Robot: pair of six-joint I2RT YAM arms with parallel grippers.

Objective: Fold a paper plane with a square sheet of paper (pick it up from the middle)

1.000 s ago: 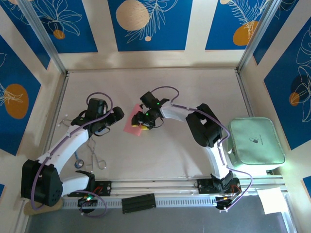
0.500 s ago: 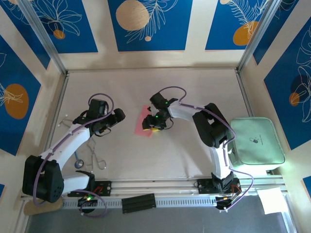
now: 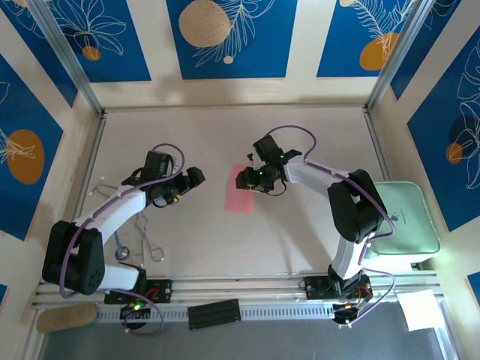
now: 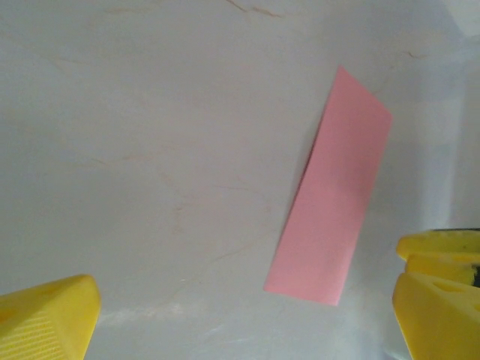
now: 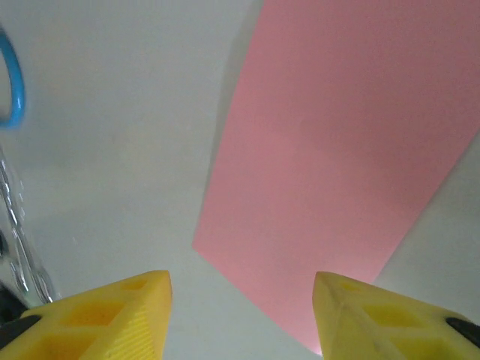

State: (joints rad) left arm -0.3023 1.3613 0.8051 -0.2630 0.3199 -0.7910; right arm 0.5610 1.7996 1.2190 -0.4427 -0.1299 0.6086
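The pink-red sheet of paper [image 3: 240,190] lies flat on the table as a narrow rectangle, seemingly folded in half. My right gripper [image 3: 245,180] hovers at its upper right edge. In the right wrist view the right gripper [image 5: 240,319] stands open, its yellow fingertips [image 5: 112,315] apart, with the paper [image 5: 337,150] just ahead of them. My left gripper [image 3: 198,178] sits to the left of the sheet, apart from it. In the left wrist view the left gripper [image 4: 244,322] is open and the paper [image 4: 330,202] lies ahead to the right. No dart shape shows.
Metal forceps [image 3: 148,241] with a blue ring [image 3: 121,253] lie near the left arm; that ring [image 5: 11,82] also shows in the right wrist view. A pale green pad [image 3: 395,219] sits at the right edge. A white sheet [image 3: 420,309] lies beyond the front rail.
The pink paper and my right gripper have shifted to the right, toward the table's middle. My left gripper has reached a little further right after it.
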